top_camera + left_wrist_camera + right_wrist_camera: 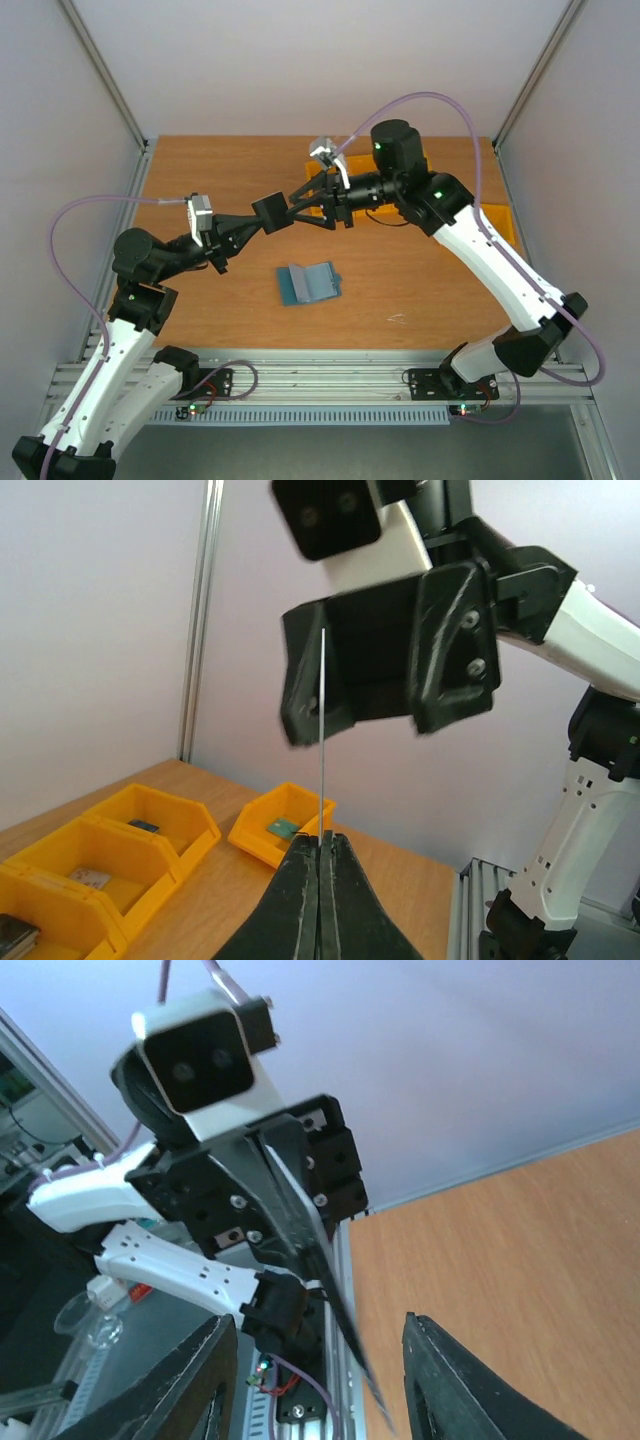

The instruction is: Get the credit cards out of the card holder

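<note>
The teal-blue card holder (pixel 308 284) lies unfolded on the wooden table, with no gripper touching it. My left gripper (pixel 252 221) is shut on one credit card (pixel 270 212) and holds it in the air above the table. The card looks dark from above and shows edge-on as a thin line in the left wrist view (pixel 323 730), rising from my shut left gripper (pixel 322 838). My right gripper (pixel 297 208) is open and faces the card's far edge, one finger on each side. In the right wrist view the card (pixel 345 1305) reaches between the open fingers of my right gripper (pixel 318 1322). No other card shows.
Yellow bins stand at the back of the table (pixel 318 188) and at the right (pixel 497 215). In the left wrist view several yellow bins (pixel 120 830) hold small items, one with a green chip (pixel 283 827). Frame posts stand at the back corners.
</note>
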`<action>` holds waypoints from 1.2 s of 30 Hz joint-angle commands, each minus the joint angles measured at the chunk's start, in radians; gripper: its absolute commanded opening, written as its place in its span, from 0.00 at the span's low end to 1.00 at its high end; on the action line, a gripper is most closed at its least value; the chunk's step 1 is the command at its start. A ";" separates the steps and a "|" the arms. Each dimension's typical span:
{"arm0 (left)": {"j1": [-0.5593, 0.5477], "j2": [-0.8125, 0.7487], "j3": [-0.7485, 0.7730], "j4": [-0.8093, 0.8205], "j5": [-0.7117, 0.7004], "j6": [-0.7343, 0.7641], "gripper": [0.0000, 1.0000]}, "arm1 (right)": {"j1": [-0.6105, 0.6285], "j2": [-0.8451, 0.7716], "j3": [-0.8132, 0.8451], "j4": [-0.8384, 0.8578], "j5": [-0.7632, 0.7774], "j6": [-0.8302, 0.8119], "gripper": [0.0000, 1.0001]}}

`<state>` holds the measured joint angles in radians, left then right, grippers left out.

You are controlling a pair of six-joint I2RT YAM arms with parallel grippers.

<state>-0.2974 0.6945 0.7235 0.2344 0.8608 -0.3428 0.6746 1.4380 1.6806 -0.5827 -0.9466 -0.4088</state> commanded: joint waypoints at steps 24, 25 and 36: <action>-0.011 -0.015 -0.042 -0.077 -0.368 -0.044 0.99 | 0.025 0.092 0.148 -0.299 0.392 -0.318 0.01; -0.009 -0.016 -0.055 -0.100 -0.444 -0.054 0.99 | 0.025 0.109 0.170 -0.340 0.527 -0.380 0.01; 0.105 -0.012 -0.223 -0.335 -0.895 -0.142 0.99 | -0.036 0.312 0.084 -0.183 1.075 -1.148 0.01</action>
<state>-0.2371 0.6918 0.5396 -0.0395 0.1177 -0.4381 0.6769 1.6745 1.7992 -0.8623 -0.0559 -1.2320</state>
